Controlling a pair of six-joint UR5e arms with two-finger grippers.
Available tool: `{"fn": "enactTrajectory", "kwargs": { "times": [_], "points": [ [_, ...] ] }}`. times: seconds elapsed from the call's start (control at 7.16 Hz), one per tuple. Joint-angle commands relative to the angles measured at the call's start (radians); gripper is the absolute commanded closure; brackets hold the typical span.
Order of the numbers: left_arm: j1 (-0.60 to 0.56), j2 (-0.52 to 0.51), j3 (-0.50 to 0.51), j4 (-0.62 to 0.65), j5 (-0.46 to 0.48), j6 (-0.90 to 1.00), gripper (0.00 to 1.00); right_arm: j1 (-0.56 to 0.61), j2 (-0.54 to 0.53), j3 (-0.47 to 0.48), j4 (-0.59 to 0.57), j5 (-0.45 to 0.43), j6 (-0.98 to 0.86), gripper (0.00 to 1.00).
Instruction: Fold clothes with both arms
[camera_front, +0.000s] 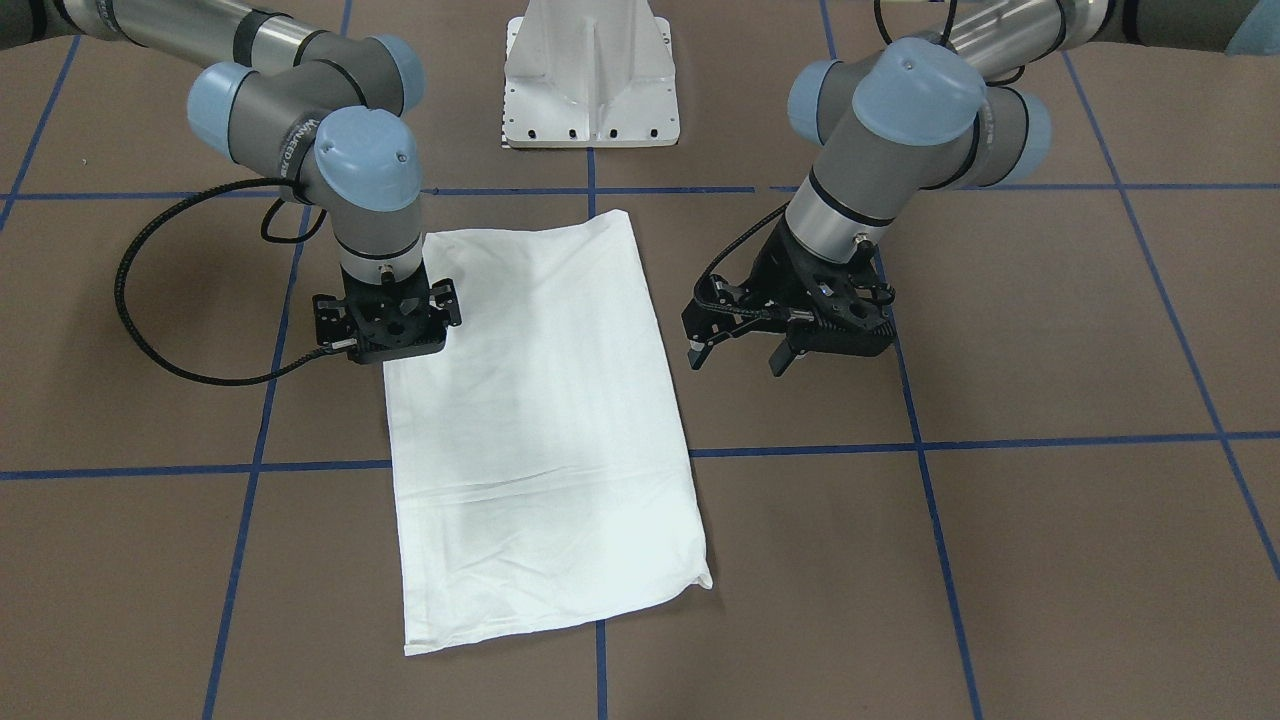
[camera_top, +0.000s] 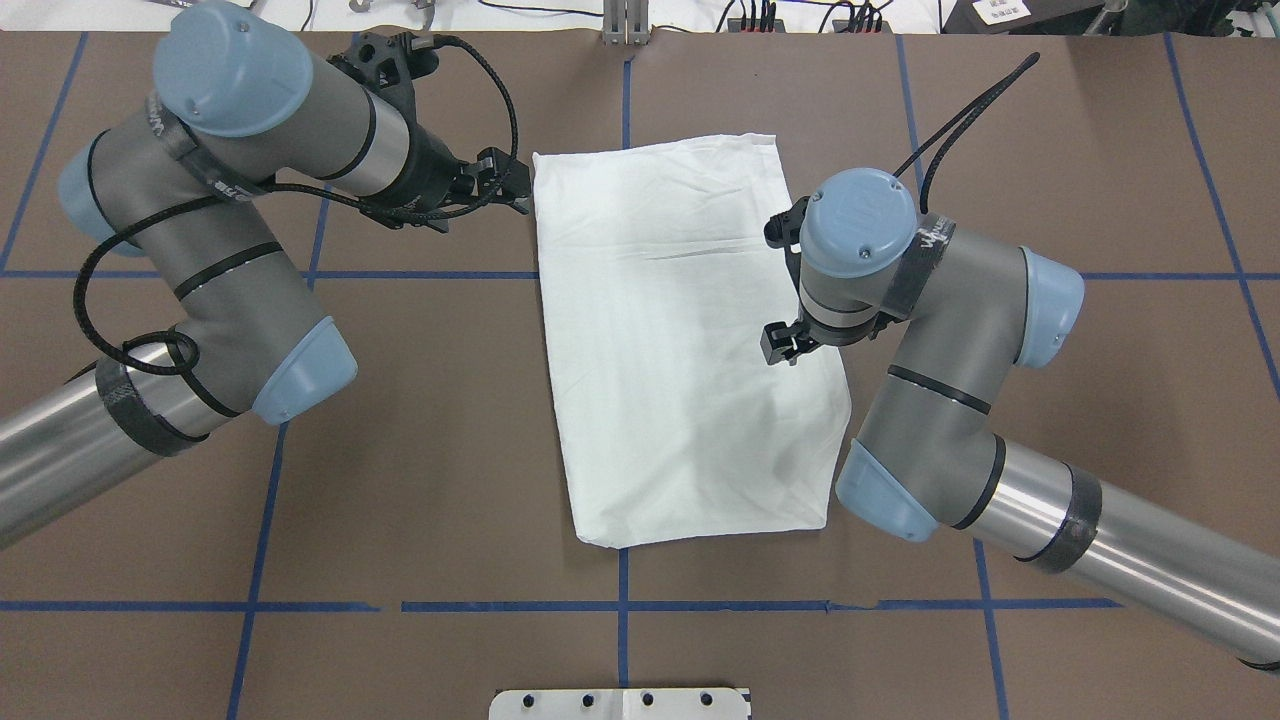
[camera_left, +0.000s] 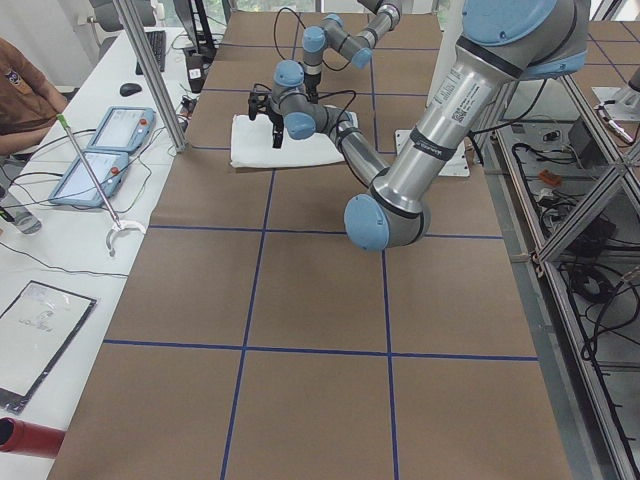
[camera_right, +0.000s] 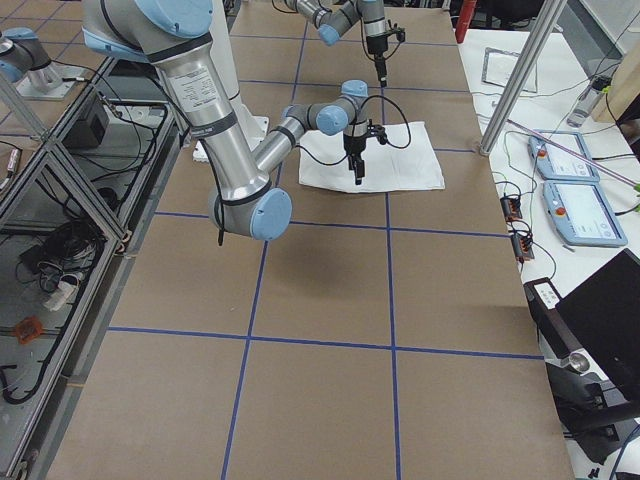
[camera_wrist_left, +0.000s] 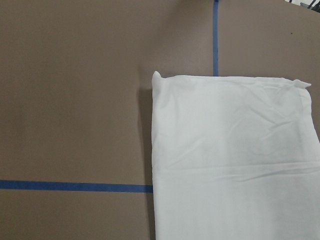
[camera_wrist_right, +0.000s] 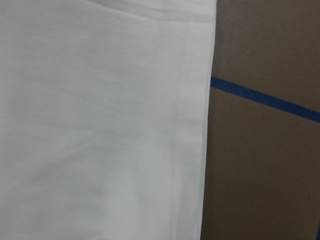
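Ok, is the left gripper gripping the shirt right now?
No, the left gripper hangs open over bare table beside the shirt, with both fingers clear of the cloth.

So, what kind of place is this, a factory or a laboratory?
Probably a robotics lab: the left arm and right arm stand at a brown table taped with a blue grid, and a side bench holds control tablets.

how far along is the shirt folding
Done so far: the T-shirt lies flat as a long rectangle, with no sleeves showing. In hand: no grasp is visible. The left pincer hangs open beside one long edge, and the right pincer sits over the other, also open. Left: probably folding it across its length.
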Motion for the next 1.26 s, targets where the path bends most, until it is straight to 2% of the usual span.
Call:
{"fn": "enactTrajectory", "kwargs": {
  "times": [0.0,0.14,0.28,0.7,0.98,1.12],
  "points": [
    [0.004,-0.025,-0.005,0.007,0.024,0.0,0.0,-0.03,-0.022,0.007,-0.007,0.011,0.004,0.0],
    [0.005,-0.033,-0.005,0.007,0.025,-0.002,0.0,-0.029,-0.034,0.018,-0.054,0.071,0.01,0.0],
    [0.007,-0.033,-0.005,0.007,0.036,-0.002,0.0,-0.03,-0.059,0.066,-0.112,0.085,0.01,0.0],
    [0.016,-0.04,-0.005,0.007,0.055,0.0,0.0,-0.078,-0.223,0.209,-0.125,0.123,0.017,0.0],
    [0.016,-0.047,-0.005,0.007,0.055,0.0,0.0,-0.096,-0.234,0.266,-0.125,0.134,0.08,0.0],
    [0.016,-0.045,-0.004,0.007,0.055,0.003,0.0,-0.104,-0.222,0.262,-0.119,0.136,0.079,0.0]
  ]
}}
